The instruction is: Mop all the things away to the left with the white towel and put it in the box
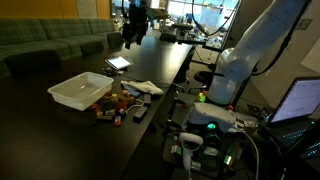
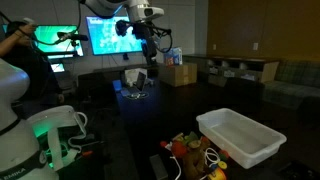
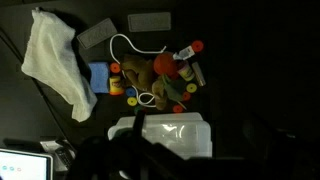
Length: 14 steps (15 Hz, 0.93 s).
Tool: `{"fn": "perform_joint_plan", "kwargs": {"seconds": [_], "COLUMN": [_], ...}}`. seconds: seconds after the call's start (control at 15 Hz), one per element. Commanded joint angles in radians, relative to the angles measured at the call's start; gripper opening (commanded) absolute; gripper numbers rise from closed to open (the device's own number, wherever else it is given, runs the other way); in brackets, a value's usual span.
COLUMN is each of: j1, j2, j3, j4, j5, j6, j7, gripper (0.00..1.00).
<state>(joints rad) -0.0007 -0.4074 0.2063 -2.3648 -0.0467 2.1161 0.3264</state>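
Many small red, orange, brown and white bits [image 3: 155,80] sit heaped on the tabletop, beside the shallow white tray [image 3: 170,135]. Your crumpled white towel [image 3: 55,55] lies near the edge. The wrist view shows the flat grey piece [image 3: 97,35]; an exterior view shows a lit tablet [image 1: 118,62]. Your gripper [image 1: 131,40] hangs high, jaws apart, empty.

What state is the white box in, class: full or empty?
Empty: in both exterior views the box shows only bare white inside, while the small objects lie heaped beside it on the table.
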Motion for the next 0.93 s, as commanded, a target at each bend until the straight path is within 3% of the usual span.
{"fn": "perform_joint_plan", "kwargs": {"seconds": [0.0, 0.47, 0.6, 0.87], "j1": [0.016, 0.005, -0.007, -0.066], "j2": [0.001, 0.019, 0.035, 0.103], "j3": [-0.015, -0.035, -0.061, -0.187], "j4": [0.007, 0.017, 0.015, -0.062], "j5": [-0.007, -0.011, -0.016, -0.060], "j6": [-0.003, 0.002, 0.012, 0.181], "j7": [0.005, -0.017, -0.030, -0.156], "gripper": [1.00, 1.00, 1.00, 1.00]}}
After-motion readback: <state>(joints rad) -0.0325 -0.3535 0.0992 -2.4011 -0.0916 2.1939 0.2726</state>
